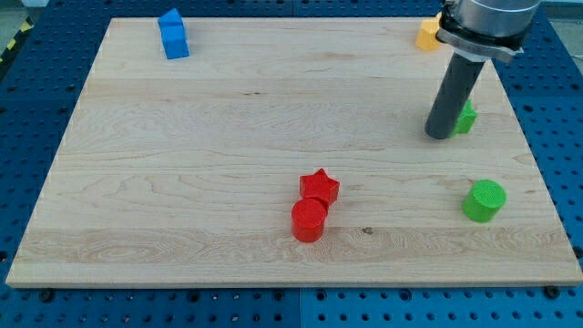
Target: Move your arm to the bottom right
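My dark rod comes down from the view's top right, and my tip (pixel 440 135) rests on the wooden board (pixel 228 137) in its right part. A small green block (pixel 467 117) lies just right of the tip, partly hidden by the rod; its shape is unclear. A green cylinder (pixel 483 200) stands below and right of the tip, near the right edge. A yellow block (pixel 428 35) sits at the top right, partly behind the arm. A red star (pixel 320 188) and a red cylinder (pixel 309 220) touch each other at bottom centre. A blue block (pixel 172 34) is at the top left.
The board lies on a blue perforated table (pixel 36 109) that surrounds it on all sides.
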Controlling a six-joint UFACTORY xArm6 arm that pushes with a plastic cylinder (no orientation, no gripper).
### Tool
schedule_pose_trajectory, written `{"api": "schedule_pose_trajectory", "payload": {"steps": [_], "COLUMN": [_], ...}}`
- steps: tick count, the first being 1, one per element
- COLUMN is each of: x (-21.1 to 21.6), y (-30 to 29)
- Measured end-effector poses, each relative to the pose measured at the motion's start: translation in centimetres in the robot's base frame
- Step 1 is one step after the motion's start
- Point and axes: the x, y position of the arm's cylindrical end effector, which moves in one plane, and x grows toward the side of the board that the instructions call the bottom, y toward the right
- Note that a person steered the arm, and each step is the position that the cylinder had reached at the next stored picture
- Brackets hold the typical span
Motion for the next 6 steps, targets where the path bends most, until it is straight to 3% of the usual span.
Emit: {"api": "schedule_pose_trajectory", "payload": {"steps": [3,5,6], "x": [0.8,8.8,15.2], "y": [1.9,8.2,8.3]}}
